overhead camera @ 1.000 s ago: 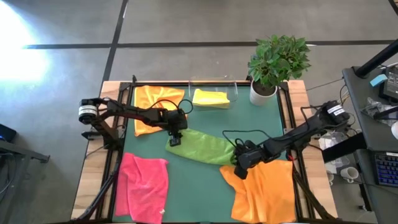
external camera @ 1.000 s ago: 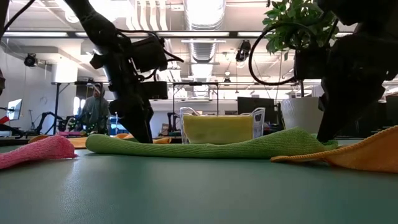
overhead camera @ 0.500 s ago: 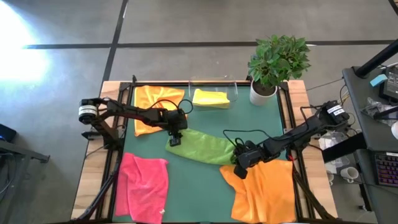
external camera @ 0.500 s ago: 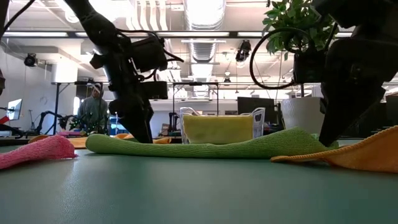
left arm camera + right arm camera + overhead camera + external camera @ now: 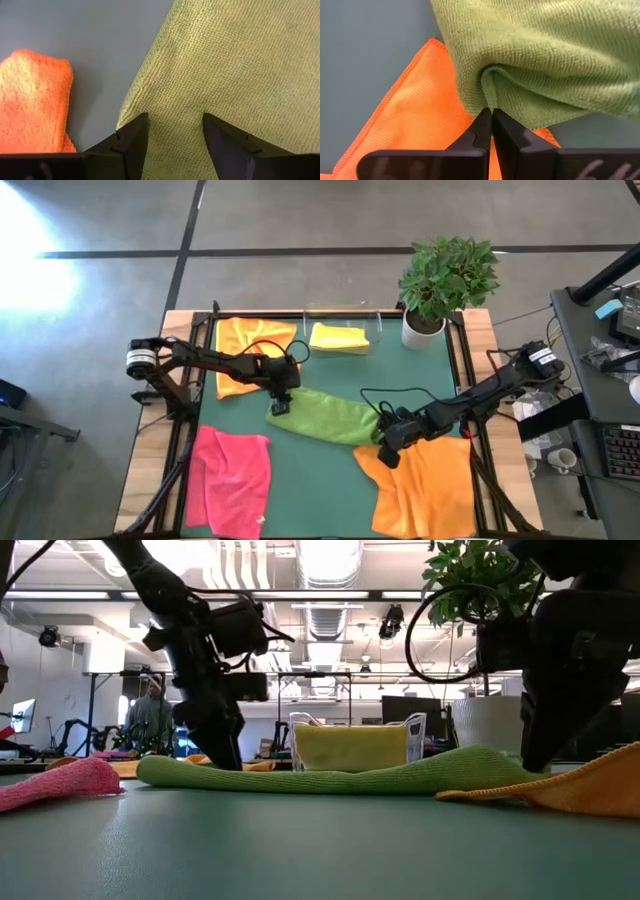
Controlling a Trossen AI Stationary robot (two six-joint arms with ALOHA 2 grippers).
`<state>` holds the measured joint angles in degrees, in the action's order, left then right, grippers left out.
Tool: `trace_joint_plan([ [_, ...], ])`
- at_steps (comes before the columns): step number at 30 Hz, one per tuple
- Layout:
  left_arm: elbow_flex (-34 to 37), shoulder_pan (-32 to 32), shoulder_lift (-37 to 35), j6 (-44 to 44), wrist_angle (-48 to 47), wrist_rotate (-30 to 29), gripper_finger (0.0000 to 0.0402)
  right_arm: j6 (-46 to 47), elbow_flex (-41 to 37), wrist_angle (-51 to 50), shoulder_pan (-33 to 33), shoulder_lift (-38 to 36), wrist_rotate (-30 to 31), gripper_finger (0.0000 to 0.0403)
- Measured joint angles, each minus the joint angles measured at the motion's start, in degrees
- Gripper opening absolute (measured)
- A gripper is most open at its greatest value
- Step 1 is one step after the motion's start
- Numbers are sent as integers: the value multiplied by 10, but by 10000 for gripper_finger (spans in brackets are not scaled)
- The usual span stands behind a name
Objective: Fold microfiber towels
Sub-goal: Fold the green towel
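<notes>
The lime green towel point(image 5: 330, 416) lies stretched across the middle of the green table mat point(image 5: 320, 480), running from the left arm's end at the far left to the right arm's end at the near right. From table height it shows as a long low ridge point(image 5: 340, 776).

The right gripper point(image 5: 386, 450) is down at the towel's near-right end, where the green cloth overlaps the edge of the big orange towel point(image 5: 425, 485). Its 2 fingers point(image 5: 485, 131) are pressed together, pinching a fold of the green cloth, which puckers into a crease right at their tips.

The left gripper point(image 5: 281, 406) sits at the towel's far-left corner. Its fingers point(image 5: 132, 142) stand apart, tips resting on or just over the green fabric point(image 5: 240, 65) with a strip of it between them; I cannot tell whether they actually press it. In that wrist view the edge of the second orange towel point(image 5: 32, 105) shows just beside the green corner.

That second orange towel point(image 5: 250, 350) is spread at the far left of the mat, partly under the left arm. The yellow towel point(image 5: 339, 337) lies folded at the far side, inside a clear tray point(image 5: 412, 745). The pink towel point(image 5: 232, 480) lies loose at the near left, its edge hanging past the mat. A potted plant point(image 5: 445, 280) stands at the far right corner.

Beyond the table, a person point(image 5: 148, 720) is in the room behind.
</notes>
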<state>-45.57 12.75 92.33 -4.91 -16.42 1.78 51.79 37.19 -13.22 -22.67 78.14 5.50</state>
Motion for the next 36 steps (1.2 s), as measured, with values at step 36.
trace_joint_plan([
  [36, -11, 0, -1, 1, -39, 1, 173, -23, 0, -40, -4, -56, 62, 76],
])
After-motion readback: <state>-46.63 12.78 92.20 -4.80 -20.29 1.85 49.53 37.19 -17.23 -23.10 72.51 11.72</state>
